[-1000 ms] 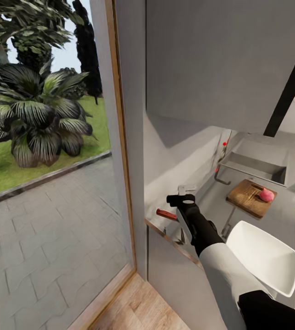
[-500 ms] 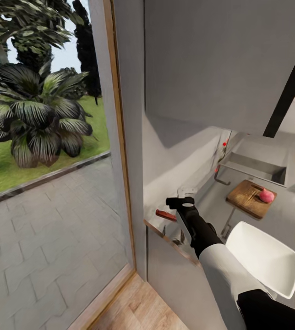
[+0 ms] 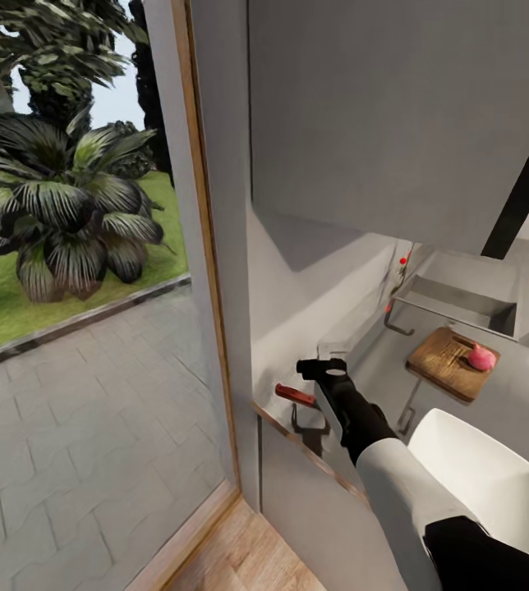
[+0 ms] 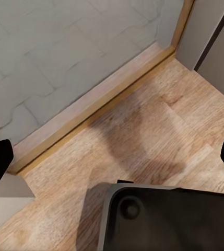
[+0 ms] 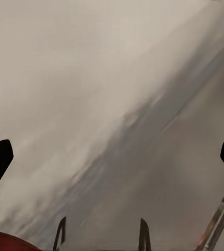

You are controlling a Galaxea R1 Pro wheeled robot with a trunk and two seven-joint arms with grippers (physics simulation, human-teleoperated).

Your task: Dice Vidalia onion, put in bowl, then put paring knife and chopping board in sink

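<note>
Your work surface is the grey countertop [image 3: 511,402], running from the lower centre of the head view up toward the right edge. At its near end, lower centre, you have the paring knife [image 3: 295,395] lying on it, red handle showing. At the lower right sits the white bowl [image 3: 482,480]. Farther up on the right the chopping board [image 3: 445,361] lies flat, with the pink onion [image 3: 481,358] resting on its right part. Beyond the board, the sink [image 3: 462,300] is set into the counter.

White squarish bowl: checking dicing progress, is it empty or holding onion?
Empty. The white squarish bowl shows bare inside; the pink onion sits whole on the brown wooden board.
</note>
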